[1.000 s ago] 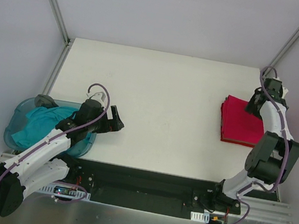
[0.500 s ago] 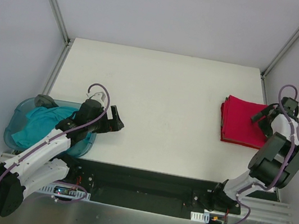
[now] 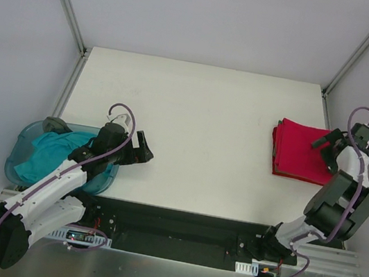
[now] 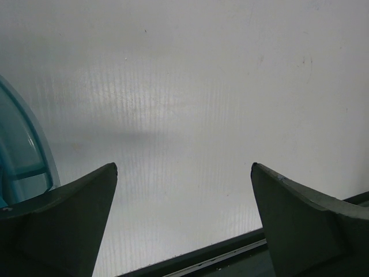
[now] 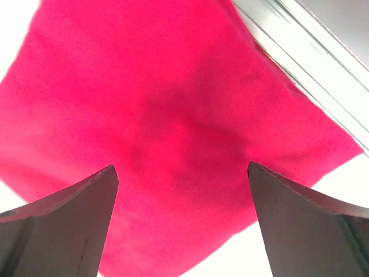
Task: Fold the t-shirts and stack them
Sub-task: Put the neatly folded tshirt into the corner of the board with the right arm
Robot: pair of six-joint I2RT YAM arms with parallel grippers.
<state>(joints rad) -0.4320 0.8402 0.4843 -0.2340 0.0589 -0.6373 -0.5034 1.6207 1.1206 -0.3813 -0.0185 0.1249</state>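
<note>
A folded stack of crimson red t-shirts (image 3: pixel 298 151) lies at the table's right side and fills the right wrist view (image 5: pixel 173 115). My right gripper (image 3: pixel 330 141) hovers over the stack's right edge, open, nothing between its fingers (image 5: pixel 57 231). A teal t-shirt (image 3: pixel 45 152) lies crumpled in the translucent blue tub (image 3: pixel 25 134) at the near left. Open and holding nothing, my left gripper (image 3: pixel 143 148) sits just right of the tub over bare table, its fingers (image 4: pixel 63 225) wide apart.
A grey piece of cloth (image 3: pixel 53 123) hangs over the tub's far rim. The tub's edge (image 4: pixel 23 150) shows at the left of the left wrist view. Metal frame posts stand at the table's far corners, and a black rail (image 3: pixel 178 225) runs along its near edge.
My right arm has swung back from over the red stack toward the right edge and lowered its wrist. The left arm has not moved.
</note>
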